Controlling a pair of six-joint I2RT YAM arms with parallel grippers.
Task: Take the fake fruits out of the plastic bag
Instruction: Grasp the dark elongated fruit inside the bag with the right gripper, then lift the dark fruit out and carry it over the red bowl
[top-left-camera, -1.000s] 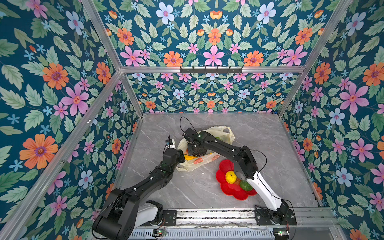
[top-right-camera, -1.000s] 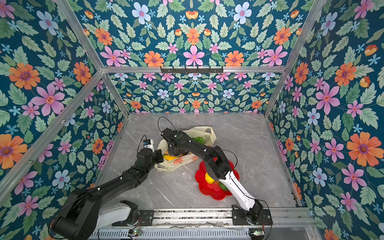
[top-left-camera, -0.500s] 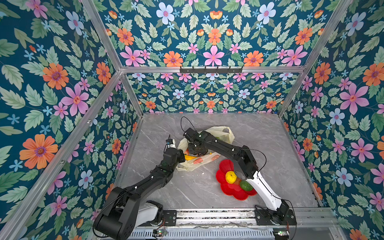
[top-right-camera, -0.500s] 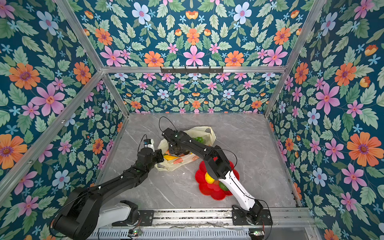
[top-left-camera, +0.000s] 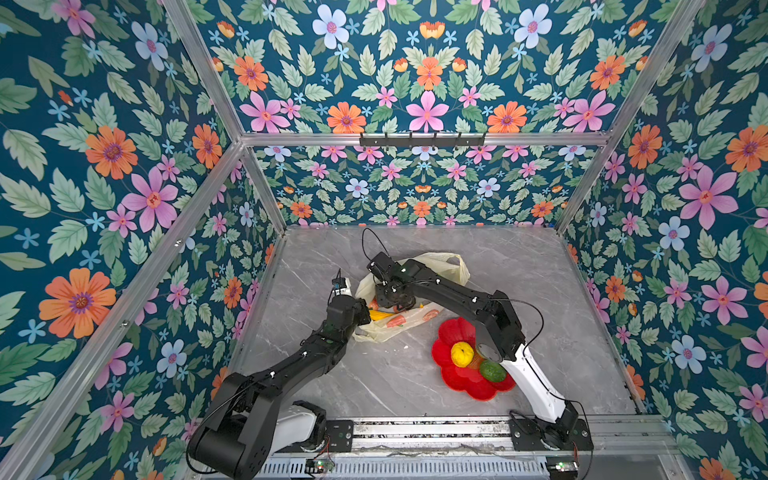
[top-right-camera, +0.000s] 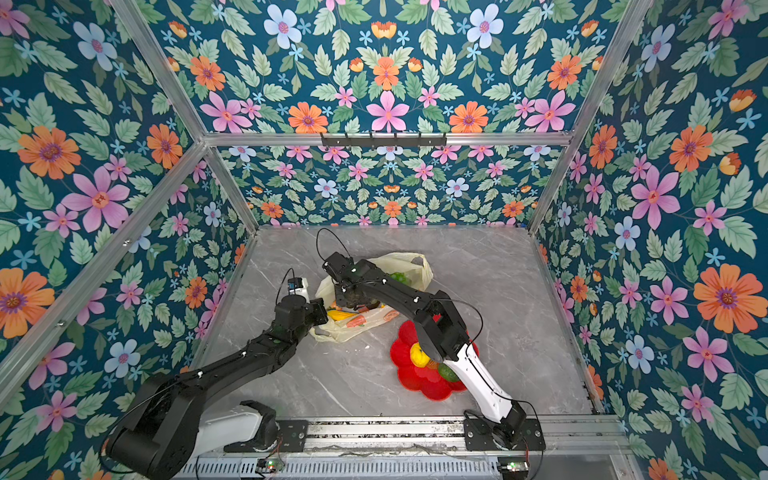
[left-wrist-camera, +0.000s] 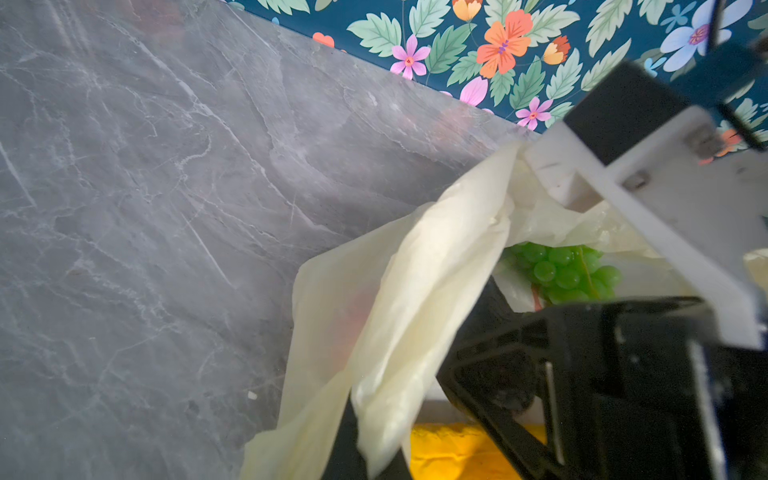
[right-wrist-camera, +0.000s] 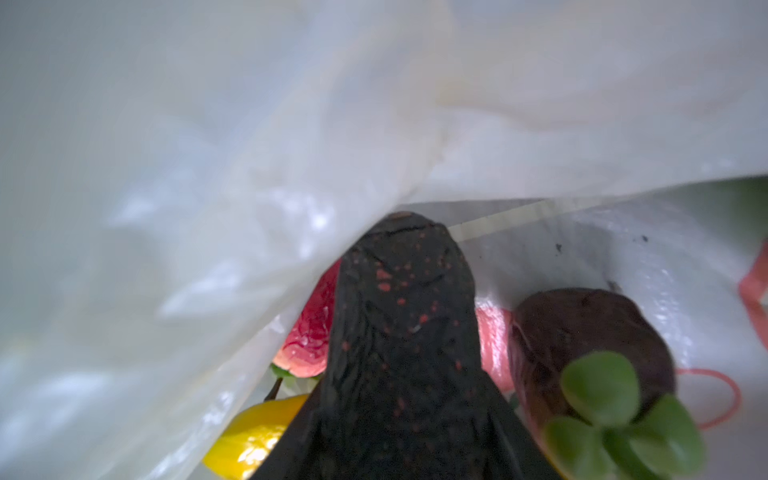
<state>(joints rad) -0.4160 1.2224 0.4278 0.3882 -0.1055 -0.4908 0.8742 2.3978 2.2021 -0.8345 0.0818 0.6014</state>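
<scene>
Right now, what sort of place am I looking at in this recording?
Most likely a staged robot test booth, not a real kitchen: floral-print panels on an aluminium frame enclose a grey marble-look tabletop, and the left arm and right arm are bolted to a rail at its front edge.

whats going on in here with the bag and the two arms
The left gripper is shut on the edge of the plastic bag, holding it open. The right gripper is down inside the bag among the strawberry, mangosteen and banana; whether it has gripped one cannot be seen. Grapes are in the bag too. A lemon and a green fruit already lie on the red plate.
</scene>
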